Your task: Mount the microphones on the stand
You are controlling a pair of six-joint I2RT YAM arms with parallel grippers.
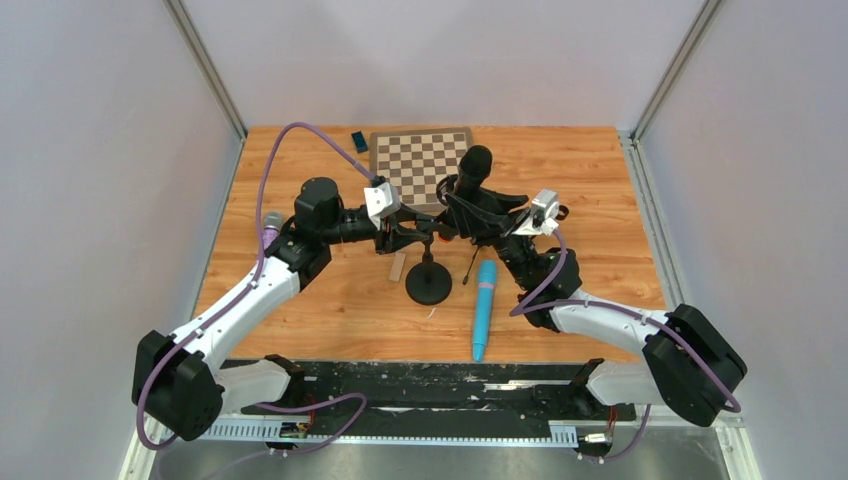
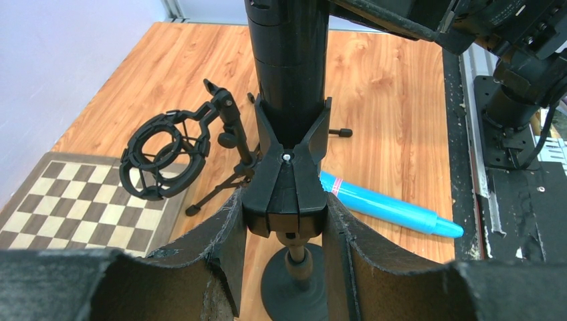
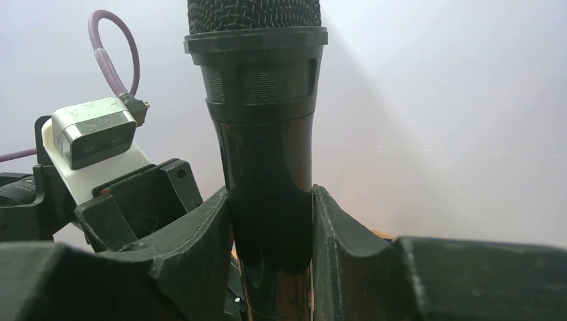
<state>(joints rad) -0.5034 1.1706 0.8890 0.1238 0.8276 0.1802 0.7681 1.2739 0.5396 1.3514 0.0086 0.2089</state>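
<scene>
The long black microphone (image 1: 474,168) stands upright over the stand (image 1: 428,283), its body in the stand's black clip (image 2: 286,190); its orange end shows just right of the clip. My right gripper (image 1: 484,214) is shut on its body below the grille, as the right wrist view shows (image 3: 271,249). My left gripper (image 1: 422,232) is shut on the base of the clip, its jaws pressing both sides (image 2: 286,231). The light blue microphone (image 1: 484,308) lies on the table right of the stand's round base. The purple microphone (image 1: 270,228) lies beside my left arm, partly hidden.
A black shock mount on a small tripod (image 2: 160,155) stands behind the stand, next to a chessboard (image 1: 415,160). A small blue block (image 1: 359,140) lies at the back. A small wooden piece (image 1: 398,266) lies left of the stand's base. Grey walls close both sides.
</scene>
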